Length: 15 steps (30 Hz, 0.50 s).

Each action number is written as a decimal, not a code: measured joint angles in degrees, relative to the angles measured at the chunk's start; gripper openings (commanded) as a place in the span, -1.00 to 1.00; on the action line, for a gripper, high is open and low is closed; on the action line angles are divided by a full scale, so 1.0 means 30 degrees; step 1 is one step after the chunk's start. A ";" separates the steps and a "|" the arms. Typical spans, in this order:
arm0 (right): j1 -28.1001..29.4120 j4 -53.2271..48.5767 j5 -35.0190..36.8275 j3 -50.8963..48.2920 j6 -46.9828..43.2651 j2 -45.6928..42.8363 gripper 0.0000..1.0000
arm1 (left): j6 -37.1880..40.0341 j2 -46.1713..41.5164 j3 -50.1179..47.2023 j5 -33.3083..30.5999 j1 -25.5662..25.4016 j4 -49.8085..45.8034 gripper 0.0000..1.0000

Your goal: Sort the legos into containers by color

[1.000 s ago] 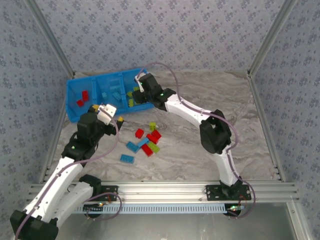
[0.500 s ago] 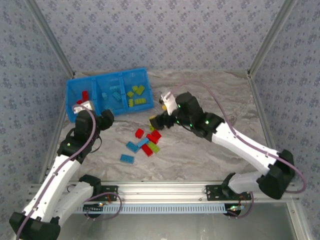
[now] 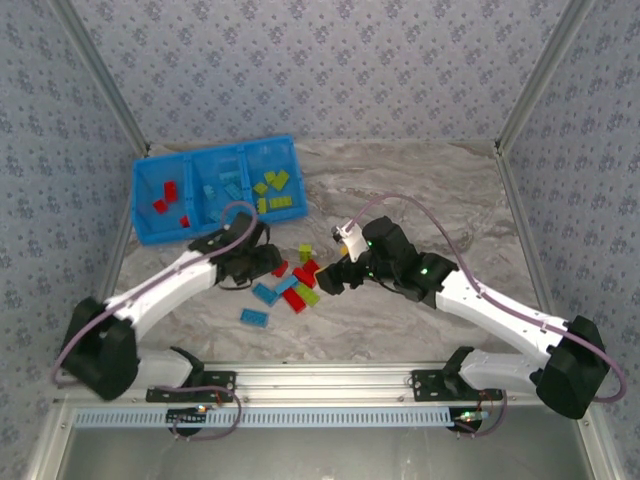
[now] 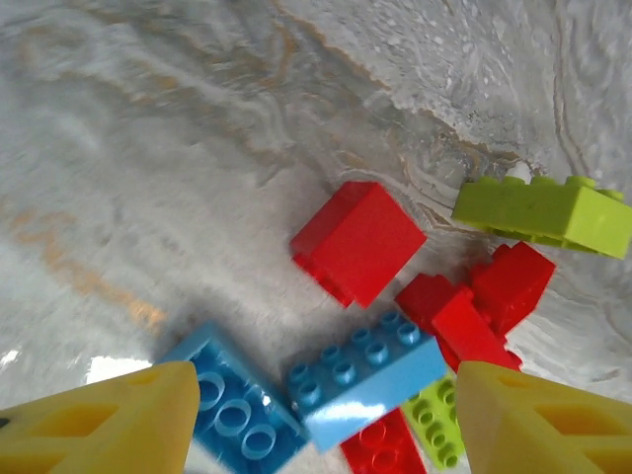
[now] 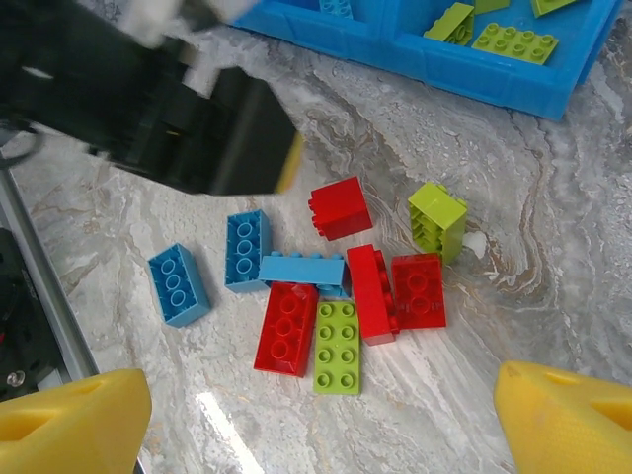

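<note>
Loose legos lie in a pile [image 3: 296, 282] at mid-table: red, light blue and lime bricks. My left gripper [image 3: 271, 264] hovers open at the pile's left end. In the left wrist view its yellow fingers [image 4: 99, 420] stand on either side of a light blue brick [image 4: 367, 378] without touching it, and a red brick [image 4: 360, 239] lies beyond. My right gripper [image 3: 327, 279] stands open over the pile's right side, nothing between its fingertips [image 5: 568, 420]. The blue tray [image 3: 139, 205] holds red, blue and lime legos in its left, middle and right containers.
One blue brick [image 3: 254, 317] lies apart, nearer the front edge. A lime brick [image 3: 305, 251] stands behind the pile. The left arm's black wrist [image 5: 197, 128] is close over the pile's left side. Bare marble stretches to the right of the pile.
The left arm swung from the tray's front down to the pile, its jaws narrowing somewhat. The right arm left the tray's right container, came to the pile and opened wide.
</note>
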 measured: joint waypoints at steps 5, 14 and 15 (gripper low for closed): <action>0.0000 0.0335 0.0015 -0.0721 0.0962 -0.0721 0.85 | 0.3585 0.3147 0.1625 0.0175 0.0007 0.0357 0.29; 0.0000 0.0423 0.0510 -0.1195 0.1902 -0.1348 0.86 | 0.7577 0.5785 0.2353 0.0495 0.0000 0.0568 0.12; 0.0000 0.0423 0.0525 -0.1195 0.1989 -0.1348 0.86 | 0.7781 0.5880 0.2353 0.0554 0.0000 0.0685 0.03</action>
